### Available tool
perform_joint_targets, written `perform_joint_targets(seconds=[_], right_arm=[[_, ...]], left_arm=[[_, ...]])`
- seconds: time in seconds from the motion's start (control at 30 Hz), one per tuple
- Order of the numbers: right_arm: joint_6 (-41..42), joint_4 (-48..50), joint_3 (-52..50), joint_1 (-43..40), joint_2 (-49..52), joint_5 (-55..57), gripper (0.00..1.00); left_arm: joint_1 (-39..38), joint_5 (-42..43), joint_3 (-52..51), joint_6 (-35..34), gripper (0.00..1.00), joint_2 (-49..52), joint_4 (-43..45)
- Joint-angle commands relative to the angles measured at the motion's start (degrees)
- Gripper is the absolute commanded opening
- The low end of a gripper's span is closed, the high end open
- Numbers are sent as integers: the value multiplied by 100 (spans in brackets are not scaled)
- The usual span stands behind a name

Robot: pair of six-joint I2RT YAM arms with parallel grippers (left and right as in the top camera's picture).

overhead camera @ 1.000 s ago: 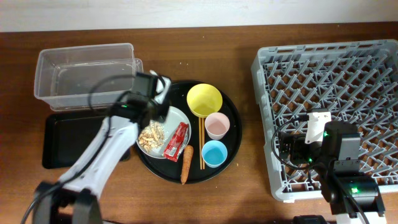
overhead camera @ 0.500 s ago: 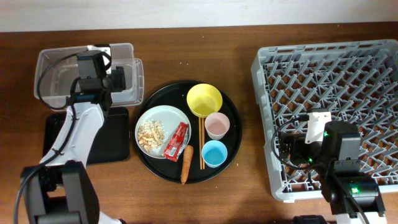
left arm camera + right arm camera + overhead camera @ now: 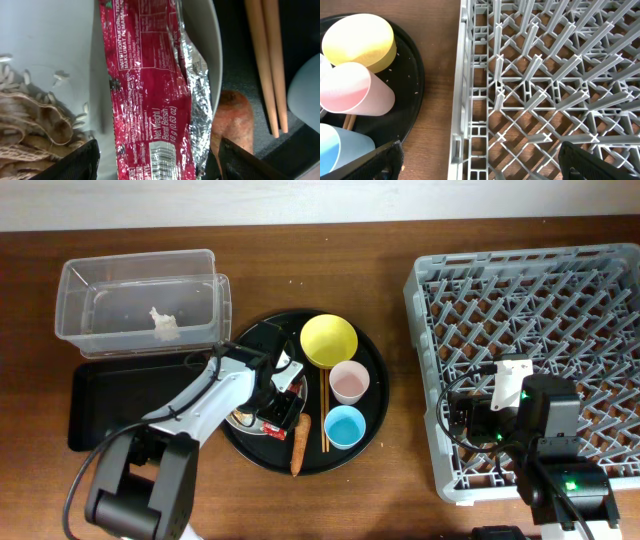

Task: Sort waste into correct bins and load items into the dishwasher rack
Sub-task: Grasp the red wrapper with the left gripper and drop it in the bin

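Observation:
My left gripper (image 3: 157, 165) is open and hangs low over the red snack wrapper (image 3: 150, 85), one finger on each side of its lower end. The wrapper lies on the white plate (image 3: 50, 40) beside the beige food scraps (image 3: 27, 125). An orange carrot (image 3: 230, 115) and the chopsticks (image 3: 267, 60) lie just right of it. In the overhead view the left gripper (image 3: 277, 393) covers part of the plate. A white scrap (image 3: 163, 323) lies in the clear box (image 3: 140, 305). My right gripper (image 3: 487, 167) stands open over the left edge of the dishwasher rack (image 3: 545, 75), holding nothing.
The yellow bowl (image 3: 328, 340), pink cup (image 3: 349, 381) and light blue cup (image 3: 344, 426) stand on the round black tray (image 3: 372, 412). The shallow black tray (image 3: 120, 405) lies in front of the clear box. The grey rack (image 3: 540, 350) fills the right side.
The left arm swung from the plate to the clear box, opened and left the white scrap there. It has come back down over the red wrapper. The right arm has not moved.

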Motion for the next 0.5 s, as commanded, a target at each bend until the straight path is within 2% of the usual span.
perform_joint_targets(seconds=[0.0, 0.03, 0.07, 0.17, 0.2, 0.37, 0.47], right_arm=[[63, 17, 107, -35, -20, -33, 98], [63, 17, 107, -35, -20, -33, 98], [63, 17, 107, -35, -20, -35, 98], [61, 15, 107, -35, -20, -35, 98], [61, 2, 107, -35, -20, -33, 98], [61, -22, 107, -35, -20, -33, 98], [63, -22, 107, -35, -20, -33, 98]], left_arm=[[4, 44, -42, 31, 70, 262, 37], [4, 44, -39, 31, 58, 260, 37], [4, 44, -39, 31, 41, 260, 37], [13, 44, 94, 31, 20, 249, 2], [15, 44, 188, 31, 16, 249, -52], [15, 39, 431, 31, 14, 249, -354], [39, -127, 745, 31, 0, 249, -643]])
